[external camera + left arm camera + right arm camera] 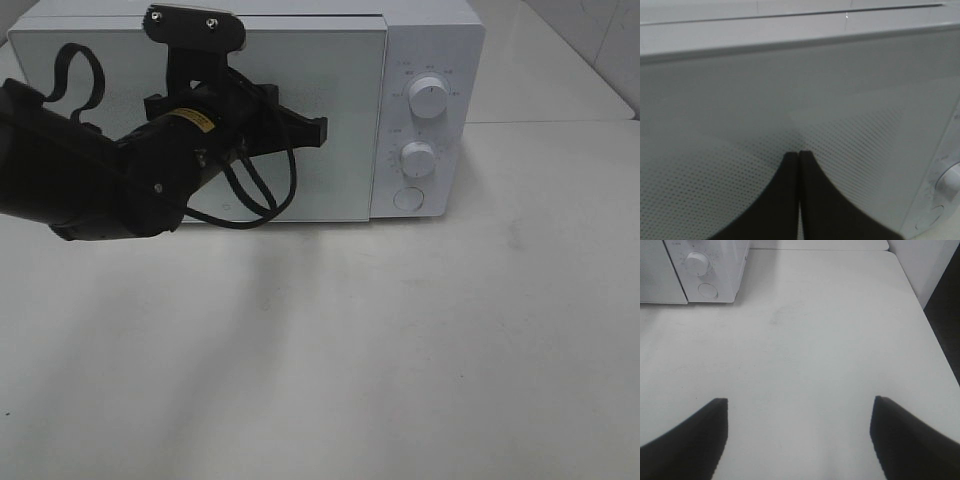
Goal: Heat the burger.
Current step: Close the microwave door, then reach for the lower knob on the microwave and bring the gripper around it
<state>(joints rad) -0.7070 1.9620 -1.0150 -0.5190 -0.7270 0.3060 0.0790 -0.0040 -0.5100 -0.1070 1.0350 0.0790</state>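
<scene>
**Microwave closed, burger out of sight**
No burger shows on the bench or through the shut door. It may already be inside, though I cannot tell, and turning the knobs looks like what is left. The left hand, fingers pressed together and holding nothing, points at the door. The right hand hangs spread wide over the bench, holding nothing.

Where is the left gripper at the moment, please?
The left gripper is on the left of the exterior high view, shut, in front of the microwave's closed door, left of its upper dial.
</scene>
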